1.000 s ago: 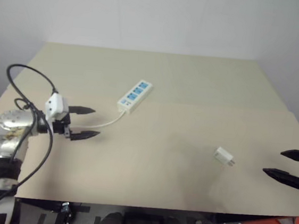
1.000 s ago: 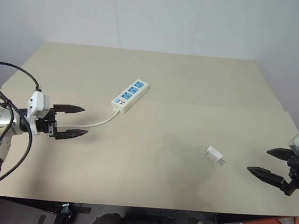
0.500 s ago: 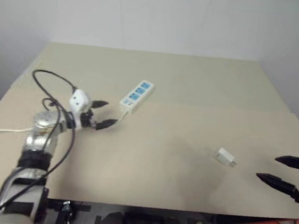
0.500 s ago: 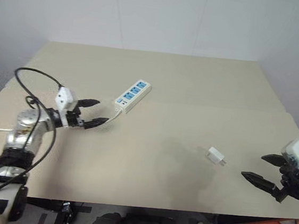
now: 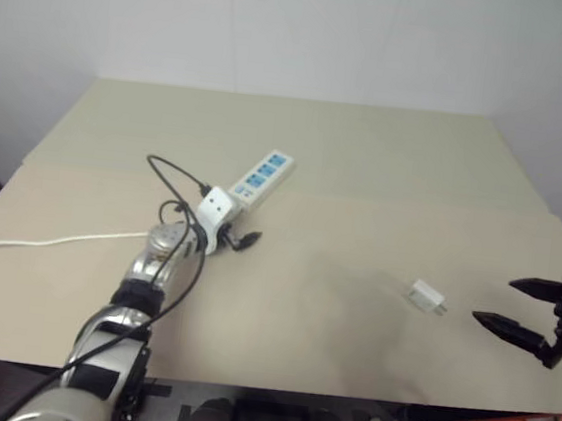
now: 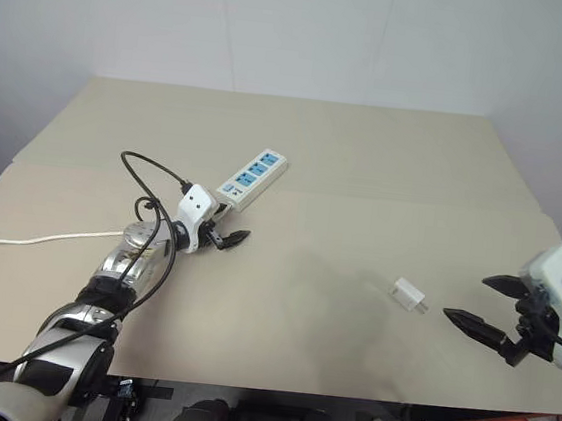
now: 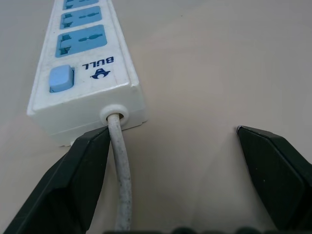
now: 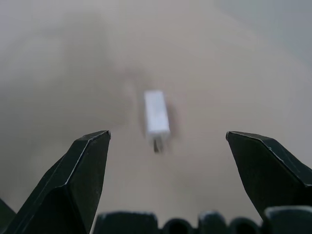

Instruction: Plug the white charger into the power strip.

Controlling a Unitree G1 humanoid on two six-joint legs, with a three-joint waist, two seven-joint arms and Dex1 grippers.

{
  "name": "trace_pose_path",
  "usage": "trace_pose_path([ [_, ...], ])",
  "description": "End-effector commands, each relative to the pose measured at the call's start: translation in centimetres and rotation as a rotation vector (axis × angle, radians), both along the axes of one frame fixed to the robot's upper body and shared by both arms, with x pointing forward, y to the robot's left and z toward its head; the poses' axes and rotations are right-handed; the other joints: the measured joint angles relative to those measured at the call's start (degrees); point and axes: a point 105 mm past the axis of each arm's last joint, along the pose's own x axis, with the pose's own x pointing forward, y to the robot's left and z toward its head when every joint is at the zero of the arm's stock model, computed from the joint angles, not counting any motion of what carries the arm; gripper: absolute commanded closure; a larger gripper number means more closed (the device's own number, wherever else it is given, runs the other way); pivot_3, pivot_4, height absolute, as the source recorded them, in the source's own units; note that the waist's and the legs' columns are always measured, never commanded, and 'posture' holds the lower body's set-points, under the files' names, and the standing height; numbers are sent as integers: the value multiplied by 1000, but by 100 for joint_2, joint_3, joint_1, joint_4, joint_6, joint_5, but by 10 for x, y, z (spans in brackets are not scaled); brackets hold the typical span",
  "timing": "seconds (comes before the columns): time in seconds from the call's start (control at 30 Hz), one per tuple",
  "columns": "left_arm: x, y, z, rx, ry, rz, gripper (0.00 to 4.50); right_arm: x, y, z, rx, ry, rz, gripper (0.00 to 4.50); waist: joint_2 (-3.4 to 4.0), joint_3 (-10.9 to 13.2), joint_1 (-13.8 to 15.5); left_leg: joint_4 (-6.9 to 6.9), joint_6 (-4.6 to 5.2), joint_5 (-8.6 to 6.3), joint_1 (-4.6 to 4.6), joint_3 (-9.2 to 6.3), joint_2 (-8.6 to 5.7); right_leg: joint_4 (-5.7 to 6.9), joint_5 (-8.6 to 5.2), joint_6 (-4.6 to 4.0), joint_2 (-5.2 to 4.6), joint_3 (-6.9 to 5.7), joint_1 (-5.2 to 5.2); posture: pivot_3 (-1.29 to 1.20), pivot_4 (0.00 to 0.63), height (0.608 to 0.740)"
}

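Observation:
The power strip [image 6: 251, 178], a long white bar with blue sockets, lies slantwise on the beige table's left half. Its thin cord [image 6: 47, 238] trails off to the left edge. My left gripper [image 6: 226, 235] is open right at the strip's switch end. In the left wrist view one finger [image 7: 78, 165] sits against the cord [image 7: 120, 161] where it leaves the strip [image 7: 87, 73], and the other finger stands well apart over bare table. The white charger [image 6: 410, 295] lies flat on the right half, prongs toward my right gripper. My right gripper [image 6: 466, 297] is open a short way right of it, and the charger [image 8: 157, 118] lies ahead between its fingers.
The beige table [image 6: 367, 159] stands against a white wall. A faint seam [image 6: 442, 206] runs across its middle. Bare tabletop separates the strip from the charger. The near edge lies just below my right gripper.
My left arm swung right and forward, from the table's left side to the strip's cord end. My right gripper moved slightly left toward the charger. Both stayed open.

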Motion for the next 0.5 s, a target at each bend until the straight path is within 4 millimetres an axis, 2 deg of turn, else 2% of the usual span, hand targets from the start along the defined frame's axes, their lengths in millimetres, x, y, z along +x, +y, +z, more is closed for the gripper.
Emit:
trace_pose_path([
  [0.03,6,-3,-2,36,10,44,16,7,12,4,1,-32,35,0,0,0,13,2,0,0,0,0,0,1,0,1,0,0,0,0,150,740],
  [0.13,8,-2,-2,22,27,71,16,12,18,3,14,-33,50,0,0,-1,16,6,-1,1,0,-1,-4,2,1,2,-1,0,1,0,150,740],
  [0.27,10,-6,5,-74,53,84,16,22,39,6,37,-73,130,0,2,-3,-17,6,-1,1,0,-2,-15,3,1,2,-1,1,-2,0,150,740],
  [0.43,8,-7,18,-141,5,58,16,27,46,7,45,-79,149,0,2,-2,-8,6,-1,1,-7,-5,-18,1,2,2,-4,0,-9,0,150,740],
  [0.5,10,-1,15,-118,11,89,16,28,47,5,43,-73,151,0,0,-2,-8,6,-1,0,-8,-6,-19,0,2,1,-6,0,-9,0,150,740],
])
